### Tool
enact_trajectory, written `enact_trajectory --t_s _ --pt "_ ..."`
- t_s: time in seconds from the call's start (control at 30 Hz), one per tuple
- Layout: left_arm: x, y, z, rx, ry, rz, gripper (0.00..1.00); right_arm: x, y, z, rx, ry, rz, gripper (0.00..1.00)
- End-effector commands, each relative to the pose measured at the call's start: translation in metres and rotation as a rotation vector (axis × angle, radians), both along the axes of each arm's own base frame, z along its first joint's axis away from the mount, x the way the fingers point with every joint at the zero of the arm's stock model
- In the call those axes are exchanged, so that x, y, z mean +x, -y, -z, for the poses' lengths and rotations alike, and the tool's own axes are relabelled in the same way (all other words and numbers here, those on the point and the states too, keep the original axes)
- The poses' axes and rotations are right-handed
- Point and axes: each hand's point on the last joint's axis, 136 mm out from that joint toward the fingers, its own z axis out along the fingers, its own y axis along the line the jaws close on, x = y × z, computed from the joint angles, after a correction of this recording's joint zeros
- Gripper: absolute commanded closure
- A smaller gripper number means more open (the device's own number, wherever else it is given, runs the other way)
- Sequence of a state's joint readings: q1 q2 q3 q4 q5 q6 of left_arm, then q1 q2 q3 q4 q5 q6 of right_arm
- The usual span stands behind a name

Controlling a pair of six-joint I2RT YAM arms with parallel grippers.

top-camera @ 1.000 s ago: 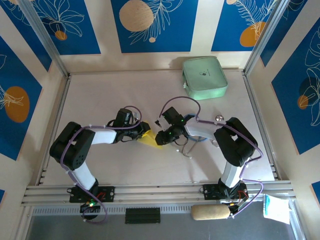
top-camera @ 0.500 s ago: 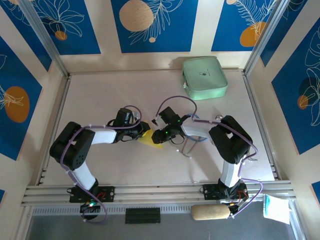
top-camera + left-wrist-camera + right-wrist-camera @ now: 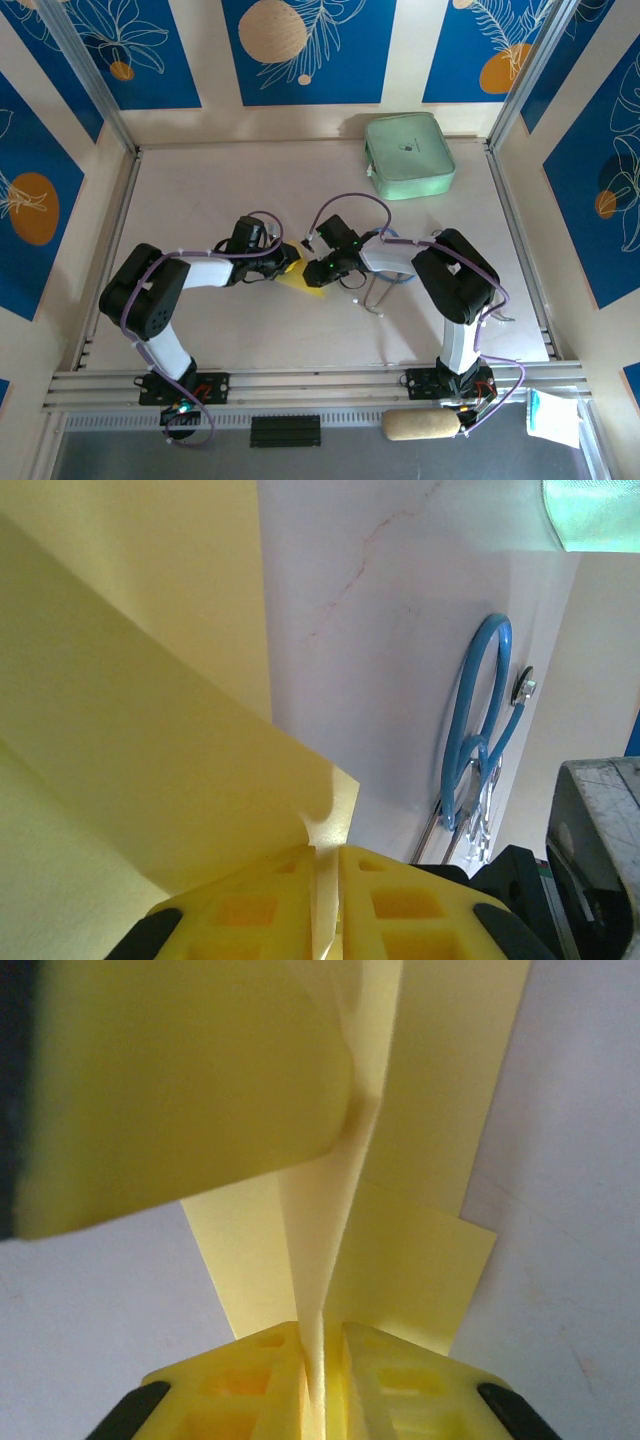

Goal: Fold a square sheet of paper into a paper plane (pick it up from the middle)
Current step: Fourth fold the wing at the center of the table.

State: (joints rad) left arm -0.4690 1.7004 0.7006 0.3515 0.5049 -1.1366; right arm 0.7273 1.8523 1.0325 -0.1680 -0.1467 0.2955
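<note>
- The right arm (image 3: 455,275) has drawn its elbow in toward the middle of the table (image 3: 200,190) since a second ago. The right gripper (image 3: 318,271) has slid a little leftward onto the yellow paper and closed down.
- The left arm (image 3: 160,285) has not shifted. The left gripper (image 3: 289,266) sits at the same spot on the paper's left end, its jaws squeezed slightly tighter than before.
- The mint-green case (image 3: 408,155) lies at the far side of the table, well apart from both arms.
- The square sheet of paper (image 3: 301,279) lies mid-table between the two grippers. It is partly folded: the right wrist view shows layers rising into a centre ridge with flaps spreading to either side. It does not yet look like a narrow dart.
- The blue stethoscope rests on the table near the sheet, on the right arm's side and not touching it.
- The left gripper's yellow pads (image 3: 250,910) are pressed together with the paper's edge running between them, so it is pinching the sheet.
- The right gripper's pads (image 3: 395,1380) clamp the upright ridge from both sides.
- With both ends now gripped, the step in hand appears to be setting or sharpening the centre crease.
- The paper is thin, so an uneven pull could skew the fold or tear it.
</note>
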Motion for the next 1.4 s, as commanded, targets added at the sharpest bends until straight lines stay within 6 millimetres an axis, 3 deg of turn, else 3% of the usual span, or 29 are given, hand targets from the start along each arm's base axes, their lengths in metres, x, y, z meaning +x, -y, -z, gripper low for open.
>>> enact_trajectory --t_s 0.0,0.53,1.37 --pt "0.009 0.002 -0.025 -0.028 0.056 -0.004 0.86 -0.003 -0.008 -0.003 0.049 -0.023 -0.032 0.84" --pt "0.002 -0.019 -0.032 0.014 0.115 -0.052 0.8 -0.007 -0.003 0.0 0.214 -0.211 -0.022 0.95" --pt "0.008 0.011 -0.014 -0.065 0.085 0.037 0.81 -0.004 0.003 0.002 0.286 -0.305 0.001 0.96"
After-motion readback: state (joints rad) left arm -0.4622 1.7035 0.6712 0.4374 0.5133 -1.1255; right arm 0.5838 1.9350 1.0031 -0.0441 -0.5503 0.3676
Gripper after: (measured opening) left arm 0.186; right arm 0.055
